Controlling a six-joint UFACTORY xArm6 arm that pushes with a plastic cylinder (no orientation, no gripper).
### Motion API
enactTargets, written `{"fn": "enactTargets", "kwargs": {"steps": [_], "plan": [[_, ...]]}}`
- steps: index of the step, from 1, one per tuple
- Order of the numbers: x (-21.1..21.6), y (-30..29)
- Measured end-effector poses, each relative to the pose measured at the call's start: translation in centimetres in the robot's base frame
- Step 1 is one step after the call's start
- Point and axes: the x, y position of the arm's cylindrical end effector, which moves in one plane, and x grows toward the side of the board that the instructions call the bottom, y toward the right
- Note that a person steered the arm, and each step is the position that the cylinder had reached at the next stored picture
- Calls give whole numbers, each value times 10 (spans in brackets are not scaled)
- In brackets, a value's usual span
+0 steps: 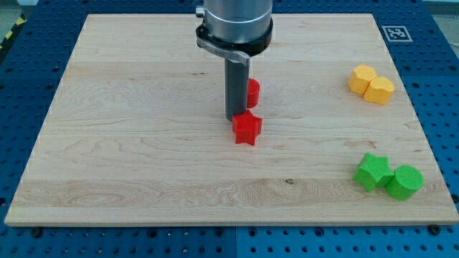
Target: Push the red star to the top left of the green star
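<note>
Six blocks on the wooden board (pixel 143 143): two red, two yellow, two green.

Centre of the board: my tip (pixel 234 118) sits at the upper-left edge of the red star (pixel 247 128), touching it or just short of it, can't tell which. No jaws here, just a plain dark rod, holding nothing. The red star lies flat a little above the board's middle, one point facing the view's top; no clear long axis, it looks about as wide as tall.

Just above it, to the view's right of the rod, a second red block (pixel 253 91), partly hidden by the rod, shape unclear, looks rounded. It stands near the red star but apart from it.

View's right, upper part: two yellow blocks touching each other, a yellow hexagon-like block (pixel 362 77) and a yellow rounded block (pixel 380 89) just to its lower right.

View's right, lower part: green star (pixel 373 172) and a green cylinder (pixel 404 181) touching on its right side.

The red star is well apart from the green star, to its upper left across the board. One printed marker tag (pixel 395 33) at the board's top right corner.
</note>
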Motion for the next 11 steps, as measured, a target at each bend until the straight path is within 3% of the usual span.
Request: {"fn": "enactTargets", "kwargs": {"steps": [5, 9, 11], "plan": [[75, 16], [19, 104], [28, 133]]}}
